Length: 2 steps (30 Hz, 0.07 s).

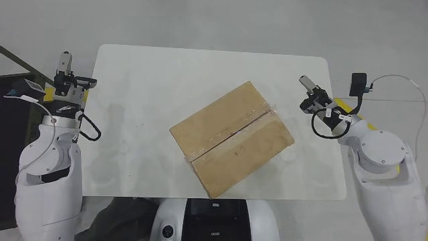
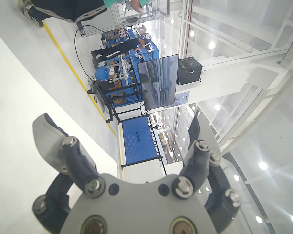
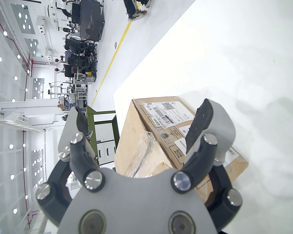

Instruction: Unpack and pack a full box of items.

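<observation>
A closed brown cardboard box lies at an angle in the middle of the white table, its flaps sealed along the top seam with clear tape. In the right wrist view the box shows a white label on one face. My right gripper hangs open beside the table's right edge, apart from the box and holding nothing. Off the table's left edge, my left gripper also stands open, pointing away from the box, with nothing between its fingers.
Bare table top lies to the left, right and far side of the box. A dark green frame stands off the table's left side, close to the left arm. Grey floor lies beyond the far edge.
</observation>
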Motion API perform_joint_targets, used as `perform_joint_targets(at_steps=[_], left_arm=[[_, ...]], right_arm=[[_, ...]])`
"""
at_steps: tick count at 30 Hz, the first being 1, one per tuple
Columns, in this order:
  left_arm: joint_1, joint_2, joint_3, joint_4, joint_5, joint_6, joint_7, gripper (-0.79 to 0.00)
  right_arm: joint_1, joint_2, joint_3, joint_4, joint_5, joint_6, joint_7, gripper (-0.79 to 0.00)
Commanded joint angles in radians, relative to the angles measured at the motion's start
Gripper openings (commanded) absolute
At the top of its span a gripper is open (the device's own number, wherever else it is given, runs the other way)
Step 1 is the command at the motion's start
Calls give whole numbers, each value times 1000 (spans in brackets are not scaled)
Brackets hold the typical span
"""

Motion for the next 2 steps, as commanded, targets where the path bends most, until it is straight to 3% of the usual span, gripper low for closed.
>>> perform_joint_targets(at_steps=[1,2], left_arm=[[0,0,0,0,0,0,0,-1],[0,0,0,0,0,0,0,-1]], right_arm=[[0,0,0,0,0,0,0,0],[0,0,0,0,0,0,0,0]])
